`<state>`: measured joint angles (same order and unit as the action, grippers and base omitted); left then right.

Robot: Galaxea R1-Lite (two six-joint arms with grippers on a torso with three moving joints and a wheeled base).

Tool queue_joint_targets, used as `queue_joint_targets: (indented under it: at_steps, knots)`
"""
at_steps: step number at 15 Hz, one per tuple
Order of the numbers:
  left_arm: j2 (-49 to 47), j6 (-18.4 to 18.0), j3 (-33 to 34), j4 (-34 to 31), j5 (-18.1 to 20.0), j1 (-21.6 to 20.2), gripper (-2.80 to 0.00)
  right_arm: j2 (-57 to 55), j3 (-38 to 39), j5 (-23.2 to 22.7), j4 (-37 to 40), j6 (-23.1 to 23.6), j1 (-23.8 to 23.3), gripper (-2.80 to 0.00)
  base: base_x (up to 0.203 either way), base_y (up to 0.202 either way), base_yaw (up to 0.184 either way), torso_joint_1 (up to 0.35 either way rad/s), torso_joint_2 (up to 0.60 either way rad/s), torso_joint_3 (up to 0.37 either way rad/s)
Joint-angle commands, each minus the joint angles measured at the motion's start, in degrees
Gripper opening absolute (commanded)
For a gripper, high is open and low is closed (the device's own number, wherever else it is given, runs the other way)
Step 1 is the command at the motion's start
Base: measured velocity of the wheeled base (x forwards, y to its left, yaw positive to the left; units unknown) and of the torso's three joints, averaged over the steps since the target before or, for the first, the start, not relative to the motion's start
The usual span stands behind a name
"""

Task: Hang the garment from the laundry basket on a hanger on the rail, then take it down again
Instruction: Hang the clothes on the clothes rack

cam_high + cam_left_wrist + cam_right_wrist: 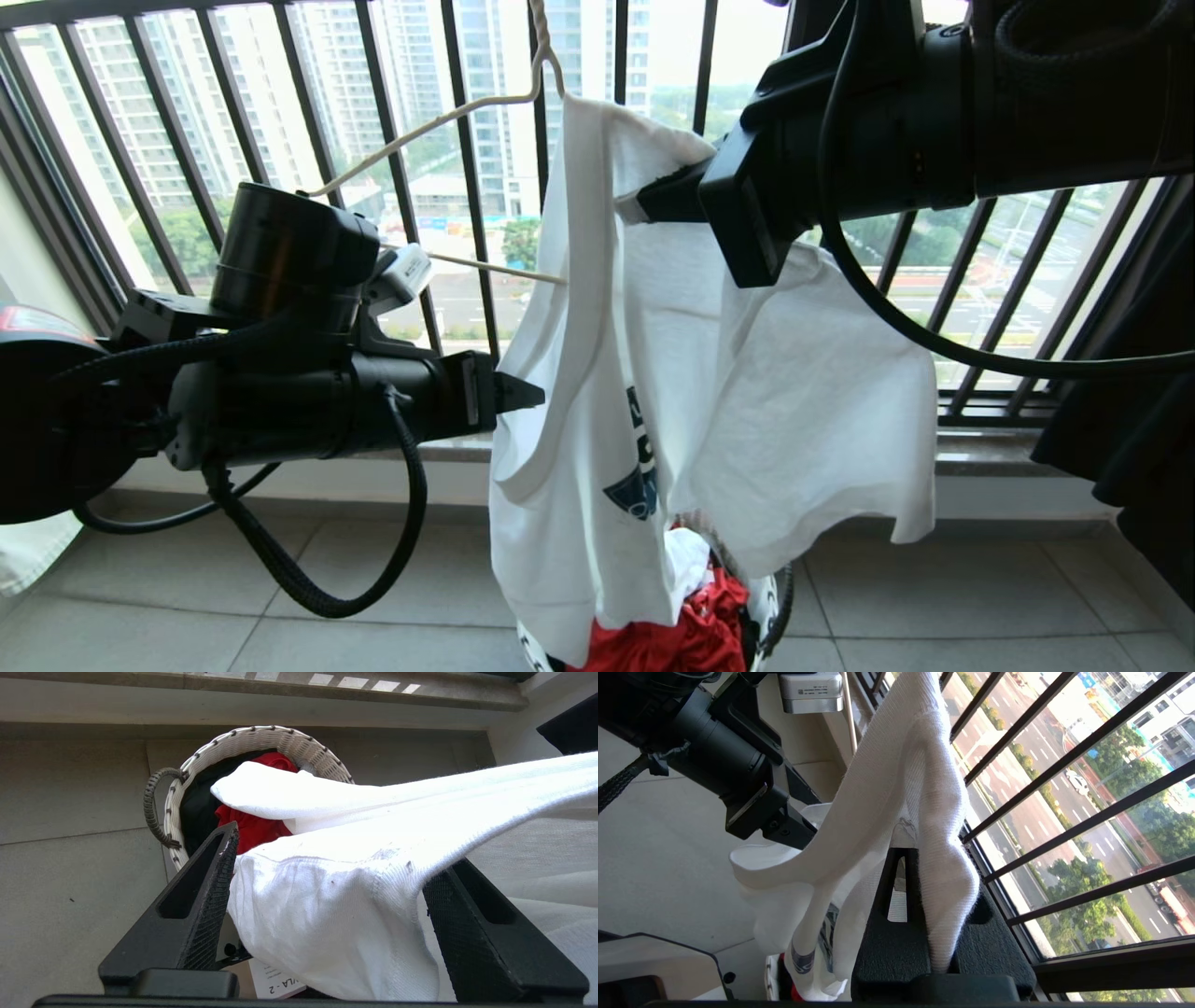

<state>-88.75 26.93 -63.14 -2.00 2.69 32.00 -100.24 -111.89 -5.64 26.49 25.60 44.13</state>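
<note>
The T-shirt [653,392] hangs bunched over one arm of the wire hanger [439,121], in front of the black window railing [308,112], with its hem trailing down to the basket [261,742] on the tiled floor [934,607]. The hanger's hook runs up out of the head view, and its other arm juts bare to the left over the left wrist housing.

The right gripper [924,868] comes in from the upper right and pinches a fold of the shirt high up, near the hanger's neck, its fingers pressed together on the cloth. The left gripper [327,882] sits lower at the shirt's left edge, its fingers [210,891] spread apart, with white fabric draped loosely between them; they do not squeeze it.

The basket holds red cloth [691,635] and something black [201,807], and its dark looped handle [156,807] faces away from the shirt. A black garment [1139,373] hangs at the far right
</note>
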Motion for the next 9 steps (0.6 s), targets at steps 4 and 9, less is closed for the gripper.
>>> queue_joint_targets:
  at_steps: [4, 9]
  knots:
    - [-1.07, -0.11, 0.22, -0.02, -2.15, -0.01, -2.8, 0.66, 0.0, 0.1, 0.14, 0.15, -0.36, -2.8, 0.0, 0.0, 0.0, 0.0, 0.0, 0.0]
    - [-0.96, -1.68, 0.04, -0.02, -2.16, -2.01, -2.8, 0.84, 0.13, 0.1, 0.28, 0.24, -2.62, -2.8, 0.0, 0.0, 0.0, 0.0, 0.0, 0.0]
